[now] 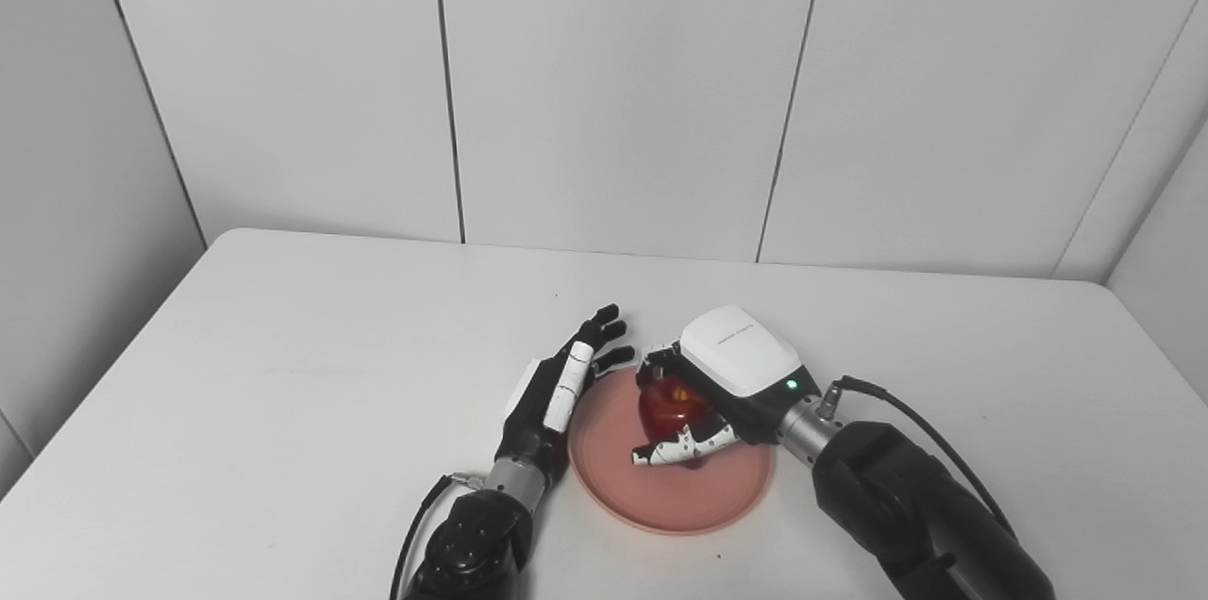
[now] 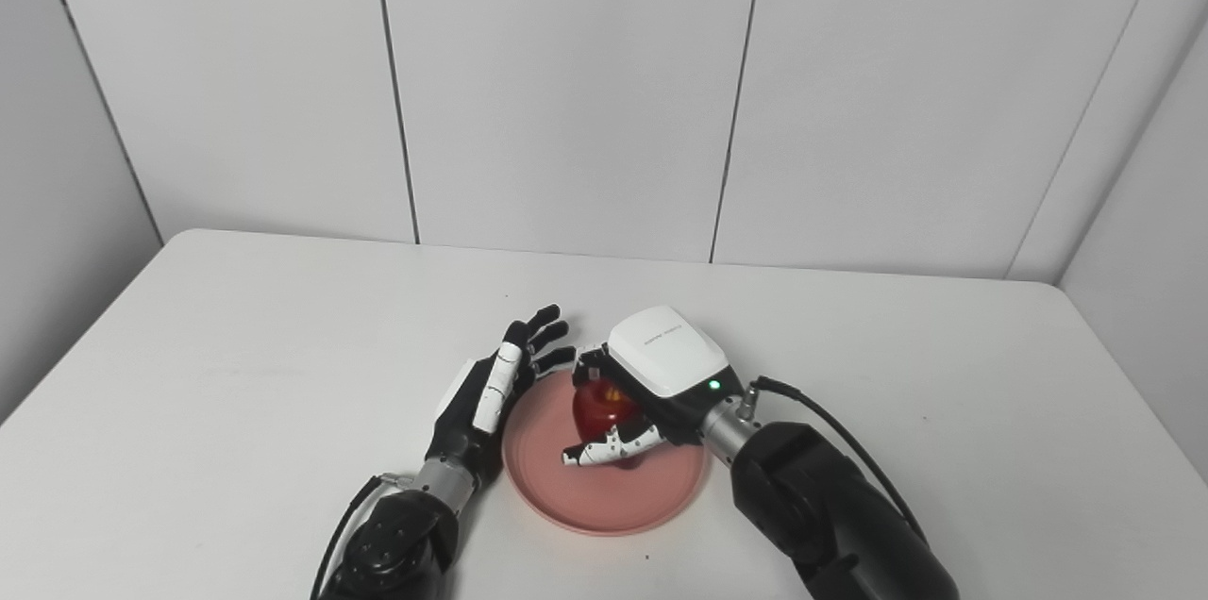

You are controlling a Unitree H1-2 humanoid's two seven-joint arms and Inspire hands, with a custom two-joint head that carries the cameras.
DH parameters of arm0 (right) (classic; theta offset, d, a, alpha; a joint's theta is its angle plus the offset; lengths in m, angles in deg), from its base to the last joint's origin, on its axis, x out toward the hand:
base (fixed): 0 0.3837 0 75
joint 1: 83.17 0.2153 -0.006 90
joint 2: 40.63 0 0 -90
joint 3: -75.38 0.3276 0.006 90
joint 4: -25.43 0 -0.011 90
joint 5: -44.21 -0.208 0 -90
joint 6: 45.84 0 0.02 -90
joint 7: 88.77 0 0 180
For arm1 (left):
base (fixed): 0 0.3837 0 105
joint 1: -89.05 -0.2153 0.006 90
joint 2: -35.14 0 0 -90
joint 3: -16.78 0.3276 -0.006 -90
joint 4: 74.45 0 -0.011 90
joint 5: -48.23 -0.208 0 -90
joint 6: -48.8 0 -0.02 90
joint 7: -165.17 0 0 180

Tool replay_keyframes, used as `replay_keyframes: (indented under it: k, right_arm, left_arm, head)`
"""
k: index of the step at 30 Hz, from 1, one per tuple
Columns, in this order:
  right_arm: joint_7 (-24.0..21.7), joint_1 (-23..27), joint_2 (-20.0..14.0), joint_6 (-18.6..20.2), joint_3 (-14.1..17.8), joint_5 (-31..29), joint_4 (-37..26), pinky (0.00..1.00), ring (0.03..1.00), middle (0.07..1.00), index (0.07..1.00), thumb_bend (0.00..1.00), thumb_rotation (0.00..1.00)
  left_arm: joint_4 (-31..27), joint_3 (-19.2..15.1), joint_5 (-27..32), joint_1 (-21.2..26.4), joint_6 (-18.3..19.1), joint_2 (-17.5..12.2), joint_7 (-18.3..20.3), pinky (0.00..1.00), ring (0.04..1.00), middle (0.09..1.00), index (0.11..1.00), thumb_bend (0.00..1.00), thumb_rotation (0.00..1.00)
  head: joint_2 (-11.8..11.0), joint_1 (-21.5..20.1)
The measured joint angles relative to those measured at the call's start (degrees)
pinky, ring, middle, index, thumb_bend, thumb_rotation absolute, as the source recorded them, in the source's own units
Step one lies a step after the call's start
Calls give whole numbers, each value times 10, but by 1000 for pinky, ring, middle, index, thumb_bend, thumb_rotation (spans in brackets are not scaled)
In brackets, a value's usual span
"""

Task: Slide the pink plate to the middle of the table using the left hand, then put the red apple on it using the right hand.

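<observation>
Pink plate (image 1: 661,496) near table (image 1: 283,392) middle, front; red apple (image 1: 668,404) over plate, wrapped by right hand (image 1: 703,392) fingers (image 1: 675,451); whether apple rests on plate cannot be told; left hand (image 1: 557,388) just beside plate's left rim, fingers spread, holding nothing.

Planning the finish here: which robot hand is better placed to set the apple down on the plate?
The right robot hand. Its fingers are already closed around the red apple directly over the pink plate. The left robot hand is open beside the plate's left rim, holding nothing.
</observation>
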Motion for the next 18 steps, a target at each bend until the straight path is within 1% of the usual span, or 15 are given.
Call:
replay_keyframes:
  k: [2,4,5,8,9,10,11,13,14,15,18]
  right_arm:
    - [0,0,0,0,0,0,0,250,330,443,542,398,490]
    - [0,0,0,0,0,-1,0,244,321,429,522,433,559]
    - [0,0,0,0,1,-1,0,243,319,427,520,437,566]
    - [3,-1,0,-1,1,0,1,224,290,399,478,528,623]
    - [5,-2,0,-2,1,0,1,243,316,422,499,572,639]
    - [8,-3,0,-2,2,-1,1,270,349,451,525,612,650]
    - [10,-4,0,-3,3,-1,1,337,418,506,572,680,666]
    - [11,-6,0,-3,5,-2,1,429,502,584,657,805,713]
    - [11,-6,0,-3,5,-2,1,434,506,589,662,812,716]
    - [11,-6,-1,-3,5,-1,1,476,540,618,680,848,728]
    - [11,-6,-4,-3,5,0,1,660,700,739,740,949,752]
  left_arm:
    - [0,0,0,0,0,0,0,826,858,919,888,775,976]
    - [0,0,0,0,0,0,0,822,860,919,889,772,981]
    - [0,0,0,0,0,0,0,822,860,920,889,772,982]
    - [0,1,0,0,0,0,0,811,858,914,885,780,982]
    - [0,1,0,0,0,-1,0,808,865,911,883,780,981]
    - [0,2,0,0,0,-1,0,808,870,908,880,779,980]
    - [0,2,0,0,0,-1,0,806,883,904,877,775,982]
    - [0,2,-4,0,0,-1,0,800,917,901,870,776,990]
    - [0,3,-7,0,0,-2,0,799,918,901,869,776,991]
    - [0,3,-9,0,0,-2,-1,798,919,899,867,772,992]
    - [0,3,-10,0,0,-2,-1,790,874,900,868,770,990]
  head:
    - [0,0]
    - [0,0]
    - [0,0]
    - [0,-1]
    - [0,-1]
    - [0,-1]
    - [0,-1]
    - [0,-1]
    - [0,-1]
    - [0,-1]
    - [2,-2]
